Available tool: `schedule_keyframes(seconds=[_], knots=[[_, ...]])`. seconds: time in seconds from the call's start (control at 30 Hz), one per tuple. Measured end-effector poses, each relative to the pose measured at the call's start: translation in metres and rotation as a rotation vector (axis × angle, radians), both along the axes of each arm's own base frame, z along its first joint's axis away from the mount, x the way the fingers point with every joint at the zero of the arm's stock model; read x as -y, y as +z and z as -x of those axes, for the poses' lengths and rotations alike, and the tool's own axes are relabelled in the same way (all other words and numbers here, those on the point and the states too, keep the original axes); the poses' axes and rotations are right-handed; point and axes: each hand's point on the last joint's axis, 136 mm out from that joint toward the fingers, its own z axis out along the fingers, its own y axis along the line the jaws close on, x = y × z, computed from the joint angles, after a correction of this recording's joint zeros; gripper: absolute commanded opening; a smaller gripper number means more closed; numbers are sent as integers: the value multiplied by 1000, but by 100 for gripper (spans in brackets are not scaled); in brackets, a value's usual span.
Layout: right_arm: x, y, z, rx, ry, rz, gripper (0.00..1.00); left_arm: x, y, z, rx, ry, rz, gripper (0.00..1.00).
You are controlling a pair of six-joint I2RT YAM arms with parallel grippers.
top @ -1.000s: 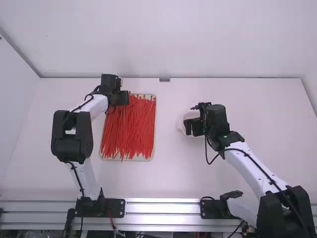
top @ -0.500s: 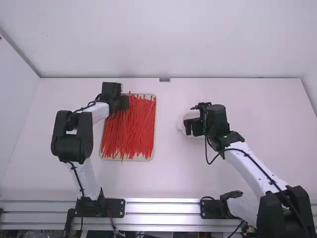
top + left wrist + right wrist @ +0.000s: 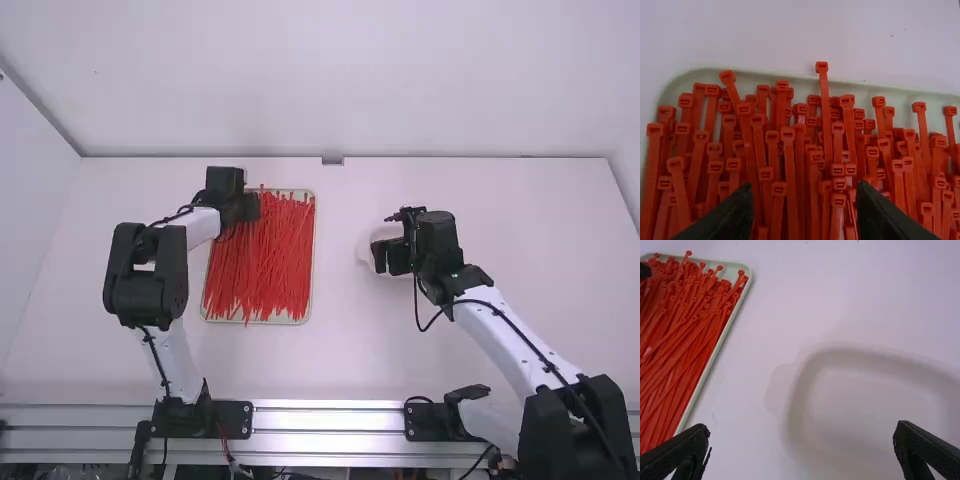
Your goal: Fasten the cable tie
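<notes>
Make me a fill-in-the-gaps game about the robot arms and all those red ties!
The red cable ties lie piled on a pale ____.
The left gripper hangs over the ties with its fingers ____.
The dish under the right gripper is coloured ____.
Missing words: tray, open, white.

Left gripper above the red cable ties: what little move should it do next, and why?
It should probably dip straight down and pinch one cable tie near its head. The left gripper is open and hovers over the head ends of the red cable ties piled in the tray. It has not yet gripped a tie.
</notes>
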Motion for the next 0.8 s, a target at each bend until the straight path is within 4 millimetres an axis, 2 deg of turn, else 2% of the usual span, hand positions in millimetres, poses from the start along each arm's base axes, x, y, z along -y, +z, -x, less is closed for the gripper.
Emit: schedule_keyframes(seconds=[0.13,0.3,0.47,0.8], knots=[[0,0,0,0,0,0,99,0,-3,-4,13,6,5,60],[0,0,0,0,0,0,99,-3,5,-18,83,26,0,60],[0,0,0,0,1,0,99,-6,4,-18,82,45,-9,57],[0,0,0,-1,0,1,99,-6,-23,-16,41,47,-6,52]])
